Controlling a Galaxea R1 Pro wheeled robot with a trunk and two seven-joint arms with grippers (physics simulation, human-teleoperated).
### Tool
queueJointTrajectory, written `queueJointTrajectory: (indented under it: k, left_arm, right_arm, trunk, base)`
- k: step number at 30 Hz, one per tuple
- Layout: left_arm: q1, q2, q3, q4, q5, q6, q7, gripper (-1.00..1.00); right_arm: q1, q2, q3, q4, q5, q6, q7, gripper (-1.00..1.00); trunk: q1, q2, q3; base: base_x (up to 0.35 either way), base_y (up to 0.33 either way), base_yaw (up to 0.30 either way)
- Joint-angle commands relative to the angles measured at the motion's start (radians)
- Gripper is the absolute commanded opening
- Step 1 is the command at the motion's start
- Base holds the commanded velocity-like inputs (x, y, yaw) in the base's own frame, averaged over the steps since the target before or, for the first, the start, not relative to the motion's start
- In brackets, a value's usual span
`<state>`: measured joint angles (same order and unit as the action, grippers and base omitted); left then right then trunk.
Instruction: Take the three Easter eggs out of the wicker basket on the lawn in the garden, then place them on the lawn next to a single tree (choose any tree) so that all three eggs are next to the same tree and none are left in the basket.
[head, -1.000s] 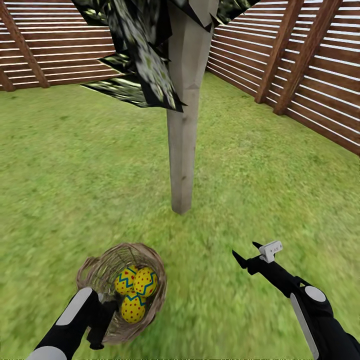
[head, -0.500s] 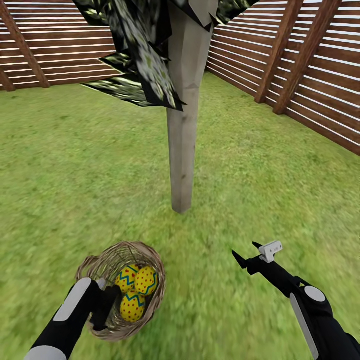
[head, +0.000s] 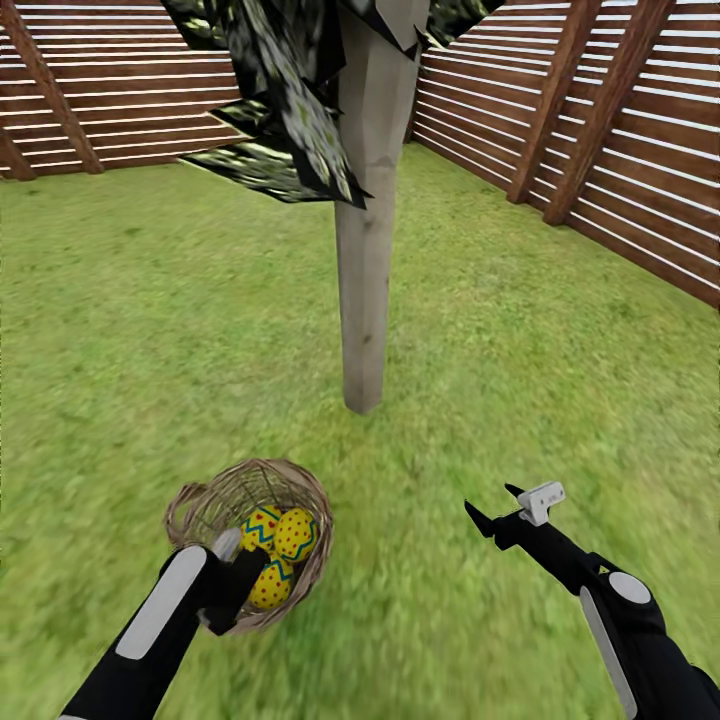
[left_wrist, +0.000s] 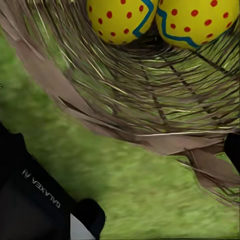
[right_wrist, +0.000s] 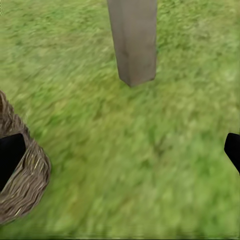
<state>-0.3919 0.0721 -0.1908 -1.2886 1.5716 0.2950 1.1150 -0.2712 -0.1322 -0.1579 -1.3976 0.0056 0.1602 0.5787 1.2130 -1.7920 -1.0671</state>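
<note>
moved: wicker basket (head: 250, 540) carried nearer tree (head: 362, 300) | left hand (head: 228, 590) grasping its rim; right hand (head: 490, 512) empty | three Easter eggs (head: 278, 545) remain inside; none placed

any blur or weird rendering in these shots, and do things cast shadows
Head view: grass near the wicker basket is smeared, the tree casts no clear shadow, foliage is jagged. Left wrist view: the eggs are sharp, the lawn blurry. Right wrist view: grass is smeared throughout.
</note>
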Motion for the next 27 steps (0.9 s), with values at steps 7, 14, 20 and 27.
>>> queueJointTrajectory:
  k: [7, 14, 20, 27]
  left_arm:
    - [0.018, 0.011, -0.117, -0.109, -0.073, 0.009, -0.031, 1.0]
    - [0.025, 0.017, -0.192, -0.146, -0.155, 0.008, -0.097, 1.0]
    - [0.025, 0.017, -0.225, -0.169, -0.159, 0.009, -0.107, 1.0]
    - [0.025, 0.023, -0.261, -0.181, -0.169, 0.097, -0.249, 1.0]
  right_arm:
    - [0.0, 0.0, -0.002, -0.001, 0.0, 0.007, 0.006, 1.0]
    - [0.0, 0.0, -0.002, -0.001, 0.0, 0.008, 0.004, 1.0]
    - [-0.001, 0.001, -0.003, -0.001, 0.0, 0.011, 0.003, 1.0]
    - [0.0, 0.002, -0.002, 0.0, 0.004, 0.012, 0.001, 1.0]
  trunk:
    - [-0.001, 0.0, -0.001]
    - [-0.001, 0.0, -0.001]
    - [-0.001, 0.0, -0.001]
    - [-0.001, 0.0, -0.001]
  base:
    - [-0.14, 0.0, 0.0]
    - [-0.051, 0.0, 0.0]
    - [-0.307, 0.0, 0.0]
    - [-0.327, 0.0, 0.0]
